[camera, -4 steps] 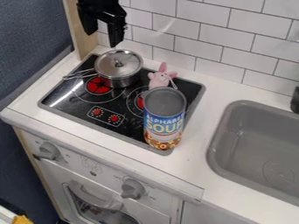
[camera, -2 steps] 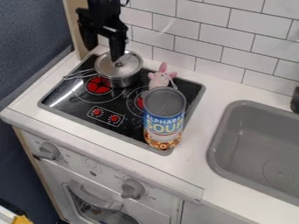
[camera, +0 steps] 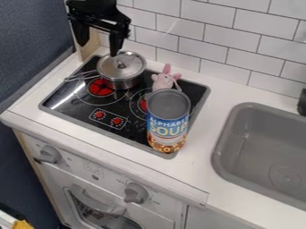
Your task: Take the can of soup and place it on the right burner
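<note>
Treat the stove [camera: 78, 109] as fixed. Since the previous frame, note a level shift of the gripper [camera: 99, 48], slightly toward the view's left, to a position above the stove's back left corner. Observe jaws spread apart, holding nothing. Regard the height as giving clearance over the lidded pot [camera: 126, 82], but also as adding travel to the can [camera: 168, 123]. Find the can unmoved and upright at the stove's front right corner, in front of the right burner [camera: 143, 104] and partly hiding it. Judge the task as at its start, before any grasp. Next, move across to the can, lower, close on it, then shift it back onto the burner. Avoid tipping it against the toy [camera: 161, 82], just behind.
</note>
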You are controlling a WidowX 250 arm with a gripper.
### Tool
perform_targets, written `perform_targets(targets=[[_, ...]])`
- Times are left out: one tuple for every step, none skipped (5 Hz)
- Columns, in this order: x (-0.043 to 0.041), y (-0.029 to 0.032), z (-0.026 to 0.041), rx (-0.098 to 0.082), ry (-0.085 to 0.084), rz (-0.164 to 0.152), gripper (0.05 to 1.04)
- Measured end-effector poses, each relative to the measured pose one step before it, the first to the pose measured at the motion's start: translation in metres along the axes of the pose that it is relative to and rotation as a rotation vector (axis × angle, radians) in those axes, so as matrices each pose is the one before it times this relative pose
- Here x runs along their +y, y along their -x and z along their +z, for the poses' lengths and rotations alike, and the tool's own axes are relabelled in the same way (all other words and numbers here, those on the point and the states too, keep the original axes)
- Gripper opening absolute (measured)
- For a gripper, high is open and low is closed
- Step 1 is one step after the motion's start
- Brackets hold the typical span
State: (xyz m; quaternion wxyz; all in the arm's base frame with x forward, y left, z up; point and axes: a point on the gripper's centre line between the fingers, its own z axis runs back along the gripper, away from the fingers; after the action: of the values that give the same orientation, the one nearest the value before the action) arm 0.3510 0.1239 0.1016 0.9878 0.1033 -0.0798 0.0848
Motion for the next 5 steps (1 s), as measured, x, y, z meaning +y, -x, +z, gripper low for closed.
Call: perform_targets(targets=[[-0.01694,0.01448,0.01313,-0.0005,-0.0132,0.0257,1.001],[-0.03176,0.02756,0.00706,0.0357,-0.0016,0.0858,1.001],[-0.01346,0.02166,0.00476,-0.0008,0.0447,0.0147,1.001],[-0.00766,0.02046,0.00062,-0.0046,0.0508,0.0363,1.001],[-0.01472,0.02842,0.00039,-0.0621,0.0845,0.0815,1.001]])
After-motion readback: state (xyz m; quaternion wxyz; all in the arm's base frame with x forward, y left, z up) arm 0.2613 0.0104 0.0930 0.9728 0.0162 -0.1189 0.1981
